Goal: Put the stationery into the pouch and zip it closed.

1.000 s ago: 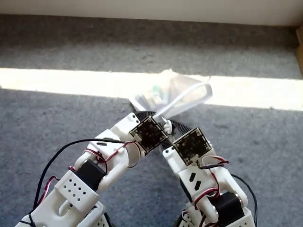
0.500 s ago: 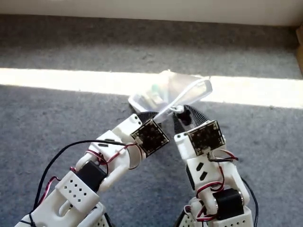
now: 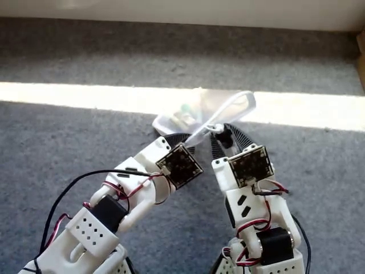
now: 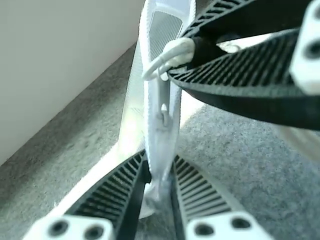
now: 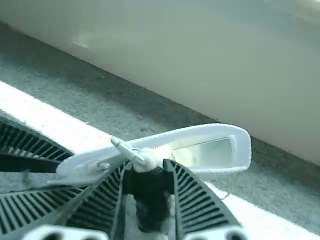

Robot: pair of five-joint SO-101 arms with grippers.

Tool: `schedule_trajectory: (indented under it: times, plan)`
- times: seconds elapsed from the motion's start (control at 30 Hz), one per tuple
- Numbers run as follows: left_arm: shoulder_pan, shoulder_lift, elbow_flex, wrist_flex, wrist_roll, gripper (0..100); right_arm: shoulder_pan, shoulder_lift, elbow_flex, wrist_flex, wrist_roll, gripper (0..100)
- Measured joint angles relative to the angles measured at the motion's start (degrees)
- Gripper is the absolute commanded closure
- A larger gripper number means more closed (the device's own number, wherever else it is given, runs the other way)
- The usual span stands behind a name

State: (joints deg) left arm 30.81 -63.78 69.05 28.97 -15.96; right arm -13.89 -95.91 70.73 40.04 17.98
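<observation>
A clear pouch [image 3: 219, 108] with a white zipper band lies on the grey carpet, partly in a strip of sunlight. Stationery [image 3: 185, 111] with a green part shows through its wall. My left gripper [image 3: 191, 140] is shut on the near end of the pouch [image 4: 159, 150], with the zipper band standing up between its black fingers [image 4: 117, 192]. My right gripper [image 3: 217, 133] sits just beside it, shut on the white zipper pull [image 5: 141, 159]. The same pull [image 4: 172, 52] shows in the left wrist view. Beyond the pull, the zipper band [image 5: 220, 145] curves into a loop.
Grey carpet [image 3: 68, 142] lies all around, crossed by a bright sunlit band [image 3: 74, 97]. A pale wall [image 3: 182, 8] runs along the back. A wooden edge [image 3: 361, 57] stands at the far right. The two arms' wrists [image 3: 179, 162] are close together.
My right gripper has moved away from the left one, to the right and farther back along the zipper, taking the pull with it. The left gripper has held still on the pouch end.
</observation>
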Motion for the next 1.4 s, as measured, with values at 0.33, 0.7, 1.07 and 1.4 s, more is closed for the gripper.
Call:
schedule_trajectory:
  times: [0.33, 0.7, 1.07, 1.4]
  plan:
    - [-0.2, -0.2, -0.4, 0.0, 0.0, 100, 3.2, 0.0, 0.9, -1.9, 0.0, 99.5]
    - [-0.2, -6.8, 0.1, 2.5, 0.0, 100, 7.6, 0.0, 0.9, -4.5, -0.5, 99.5]
    - [-0.1, -19.3, 5.2, 5.7, 0.0, 100, 12.2, 0.0, 0.9, -6.6, -3.5, 99.5]
    - [-0.2, -20.3, 5.3, 6.5, -1.1, 100, 17.6, 0.0, 1.4, -9.7, -3.7, 99.5]
